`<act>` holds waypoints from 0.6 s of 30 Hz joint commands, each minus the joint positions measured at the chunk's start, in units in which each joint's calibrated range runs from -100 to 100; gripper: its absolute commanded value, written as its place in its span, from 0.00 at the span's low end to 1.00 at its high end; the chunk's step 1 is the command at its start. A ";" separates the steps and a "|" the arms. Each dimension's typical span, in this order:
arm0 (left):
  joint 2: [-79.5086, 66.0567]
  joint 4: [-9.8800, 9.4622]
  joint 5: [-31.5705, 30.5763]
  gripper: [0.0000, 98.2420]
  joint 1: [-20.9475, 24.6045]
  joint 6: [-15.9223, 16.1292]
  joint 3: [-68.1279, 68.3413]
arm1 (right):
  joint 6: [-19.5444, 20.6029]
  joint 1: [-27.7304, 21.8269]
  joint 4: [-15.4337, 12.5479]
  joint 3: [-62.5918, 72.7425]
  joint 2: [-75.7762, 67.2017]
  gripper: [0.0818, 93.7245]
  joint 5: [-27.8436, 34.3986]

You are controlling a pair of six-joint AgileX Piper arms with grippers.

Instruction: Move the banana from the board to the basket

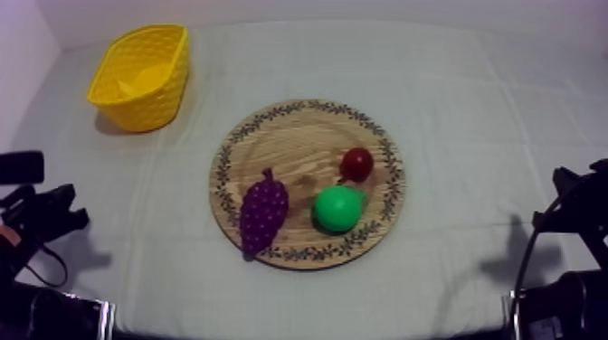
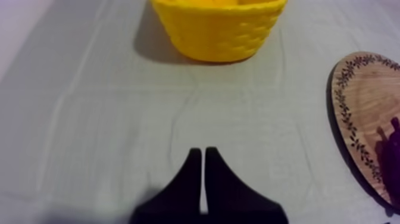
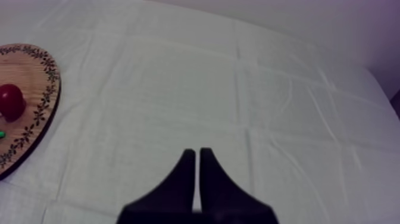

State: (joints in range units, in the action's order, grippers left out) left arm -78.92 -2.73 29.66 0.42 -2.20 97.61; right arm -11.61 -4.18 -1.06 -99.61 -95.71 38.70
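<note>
The yellow basket [image 1: 140, 77] stands at the far left of the table, and a smooth yellow shape [image 1: 145, 81] inside it looks like the banana. The round wooden board [image 1: 308, 145] lies in the middle and carries a bunch of purple grapes [image 1: 263, 210], a green pear [image 1: 338, 208] and a small red fruit [image 1: 357, 164]. My left gripper [image 2: 199, 150] is shut on nothing, low over bare cloth in front of the basket [image 2: 219, 27]. Over the cloth to the right of the board [image 3: 24, 101], my right gripper [image 3: 194, 151] is likewise shut on nothing.
The left arm is moving, while the right arm rests low at the table's near right corner [image 1: 570, 203]. Bare cloth lies between each arm and the board. A wall rises close behind the basket.
</note>
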 commanded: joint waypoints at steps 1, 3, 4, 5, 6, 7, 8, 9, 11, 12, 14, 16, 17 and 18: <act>-14.31 0.38 1.78 0.00 0.06 1.28 1.52 | 0.01 -0.03 0.01 -0.05 -0.05 0.00 0.01; -17.22 0.57 2.33 0.00 -0.26 1.20 1.80 | 0.01 -0.03 0.01 -0.05 -0.05 0.00 0.01; -18.30 0.62 2.38 0.00 -0.45 0.26 1.91 | 0.01 -0.03 0.01 -0.05 -0.05 0.00 0.01; -19.06 0.66 2.42 0.00 -0.62 -1.13 1.99 | 0.01 -0.03 0.01 -0.05 -0.05 0.00 0.01; -19.58 0.69 2.45 0.00 -0.75 -2.78 2.04 | 0.01 -0.03 0.01 -0.05 -0.05 0.00 0.01; -19.96 0.71 2.47 0.00 -0.86 -4.44 2.08 | 0.01 -0.03 0.01 -0.05 -0.05 0.00 0.01; -20.21 0.72 2.48 0.00 -0.98 -5.95 2.10 | 0.01 -0.03 0.01 -0.05 -0.05 0.00 0.01; -20.40 0.73 2.49 0.00 -1.08 -7.20 2.12 | 0.01 -0.03 0.01 -0.05 -0.05 0.00 0.01; -20.61 0.74 2.50 0.00 -1.21 -8.75 2.14 | 0.01 -0.03 0.01 -0.05 -0.05 0.00 0.01; -20.68 0.74 2.50 0.00 -1.24 -9.02 2.15 | 0.01 -0.03 0.01 -0.05 -0.05 0.00 0.01; -20.75 0.75 2.51 0.00 -1.29 -8.97 2.16 | 0.01 -0.03 0.01 -0.05 -0.05 0.00 0.01; -20.79 0.75 2.51 0.00 -1.31 -8.62 2.16 | 0.01 -0.03 0.01 -0.05 -0.05 0.00 0.01; -20.80 0.75 2.51 0.00 -1.31 -8.43 2.16 | 0.01 -0.03 0.01 -0.05 -0.05 0.00 0.01; -20.80 0.75 2.51 0.00 -1.32 -8.28 2.16 | 0.01 -0.03 0.01 -0.05 -0.05 0.00 0.01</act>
State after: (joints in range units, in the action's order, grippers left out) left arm -99.70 -2.00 32.16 -0.88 -11.02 99.78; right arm -11.61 -4.18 -1.06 -99.61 -95.71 38.70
